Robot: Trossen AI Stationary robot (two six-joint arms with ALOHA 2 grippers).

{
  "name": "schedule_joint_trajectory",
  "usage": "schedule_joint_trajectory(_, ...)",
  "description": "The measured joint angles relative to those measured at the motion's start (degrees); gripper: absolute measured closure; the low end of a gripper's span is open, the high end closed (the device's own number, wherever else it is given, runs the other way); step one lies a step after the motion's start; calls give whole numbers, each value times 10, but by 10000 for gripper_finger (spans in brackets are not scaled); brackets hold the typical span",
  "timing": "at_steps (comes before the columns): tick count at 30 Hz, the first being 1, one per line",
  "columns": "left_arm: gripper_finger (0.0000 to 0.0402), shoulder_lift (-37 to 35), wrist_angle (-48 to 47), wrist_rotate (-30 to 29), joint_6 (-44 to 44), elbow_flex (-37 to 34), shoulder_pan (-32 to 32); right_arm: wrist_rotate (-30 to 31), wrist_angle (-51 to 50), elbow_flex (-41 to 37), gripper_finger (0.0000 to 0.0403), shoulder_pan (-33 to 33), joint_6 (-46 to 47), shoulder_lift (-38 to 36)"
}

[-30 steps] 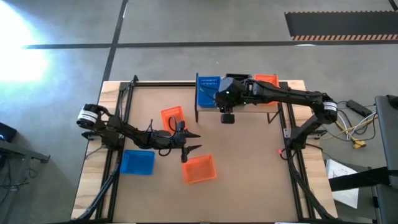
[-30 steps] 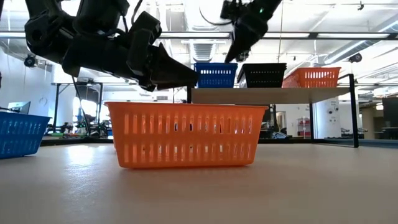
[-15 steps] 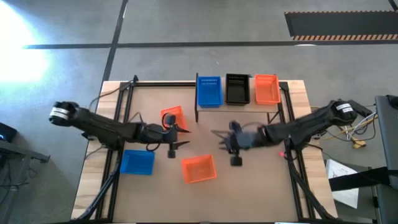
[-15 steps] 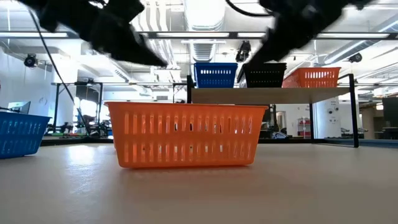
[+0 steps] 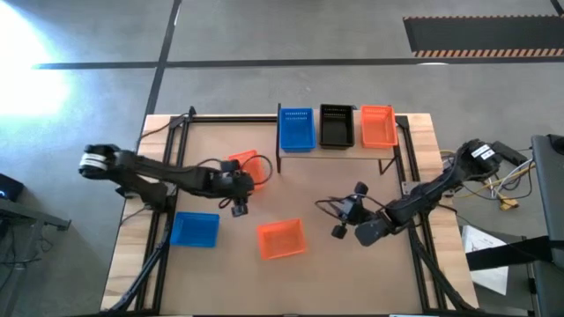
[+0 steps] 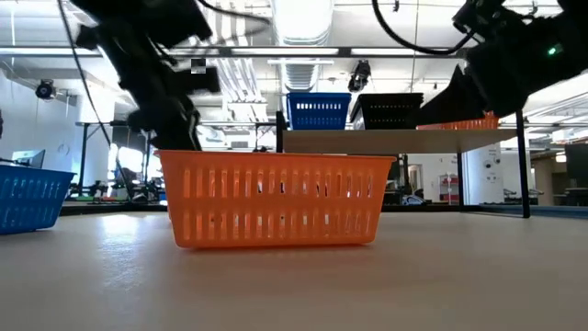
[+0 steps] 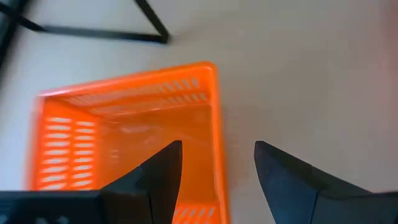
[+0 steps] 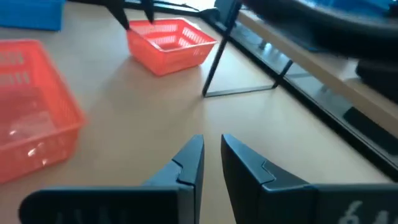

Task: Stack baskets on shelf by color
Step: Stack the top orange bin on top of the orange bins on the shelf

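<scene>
A blue basket (image 5: 297,129), a black basket (image 5: 336,126) and an orange basket (image 5: 379,126) stand side by side on the shelf (image 6: 395,140) at the table's far edge. On the tabletop rest one orange basket (image 5: 282,239), a blue basket (image 5: 195,229) and a second orange basket (image 7: 124,137) at the far left. My left gripper (image 7: 217,149) hangs open above that second basket, one finger over its inside, one outside its side wall. My right gripper (image 8: 211,142) hovers over bare table right of centre, open by a narrow gap, holding nothing.
The shelf's thin black legs (image 8: 217,50) come down onto the table between the two arms. Black frame rails (image 5: 172,167) run along the table's left and right sides. Bare tabletop lies between the near orange basket and my right gripper (image 5: 328,210).
My right gripper has left the shelf above the black basket, swinging down and toward the table's near right, and has rolled. My left gripper has drawn back from above the near orange basket toward the far-left orange basket and tipped downward. No basket has moved.
</scene>
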Motion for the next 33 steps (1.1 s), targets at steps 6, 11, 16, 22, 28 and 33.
schedule_joint_trajectory(6, 233, 79, -6, 26, 1, 36, 12, -26, 11, 3, 355, 17, 1, -4)
schedule_joint_trajectory(11, 308, 106, -28, 18, 36, 71, 12, -23, 12, 3, 355, 31, 9, -4)
schedule_joint_trajectory(16, 392, 91, -126, 18, 50, 102, 12, -23, 10, 3, 355, 50, 11, -3)
schedule_joint_trajectory(22, 399, 12, -214, 50, 48, 144, -20, -22, 8, -22, 355, 82, 68, -3)
schedule_joint_trajectory(28, 400, -71, -65, 241, 83, 166, -40, 29, 6, -66, 355, 156, 209, -3)
schedule_joint_trajectory(33, 401, -46, 139, 355, 151, 154, -40, 68, 6, -54, 355, 238, 236, -4)
